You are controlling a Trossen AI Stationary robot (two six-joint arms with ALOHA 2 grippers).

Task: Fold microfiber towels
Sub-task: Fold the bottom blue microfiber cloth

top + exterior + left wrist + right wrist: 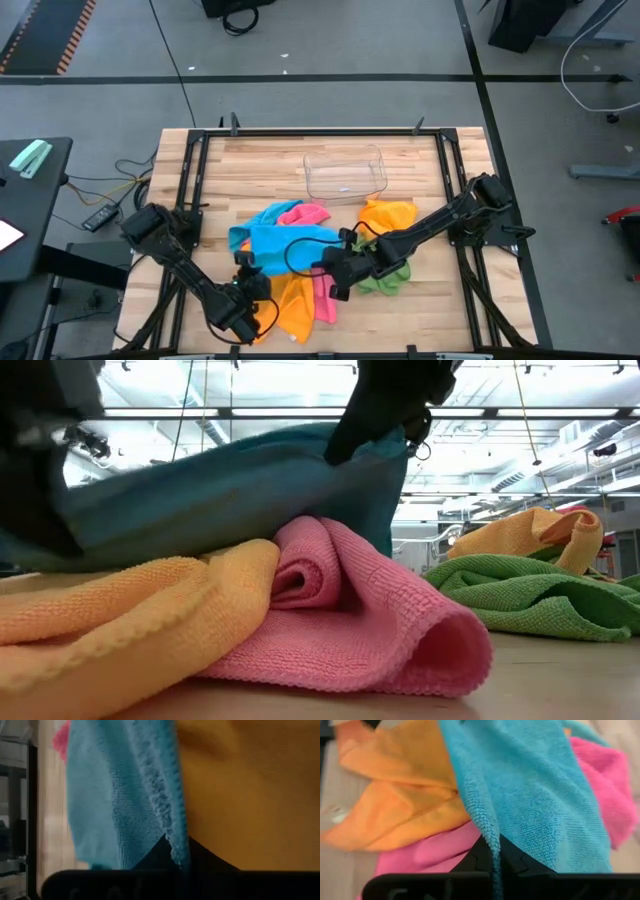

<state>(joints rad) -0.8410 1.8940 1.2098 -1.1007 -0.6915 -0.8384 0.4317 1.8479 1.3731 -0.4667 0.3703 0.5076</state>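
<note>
Left end effector (250,283) and right end effector (335,272) pinching blue towel (285,245), stretched sideways between them

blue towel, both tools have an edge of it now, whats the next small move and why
Probably lift the blue towel and draw its edge taut. The left tool and right tool are each shut on its near edge, while it is draped over the orange towel and pink towel, so it needs clearing before folding.

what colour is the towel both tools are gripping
Blue; the blue towel shows best in the right wrist view.
</note>
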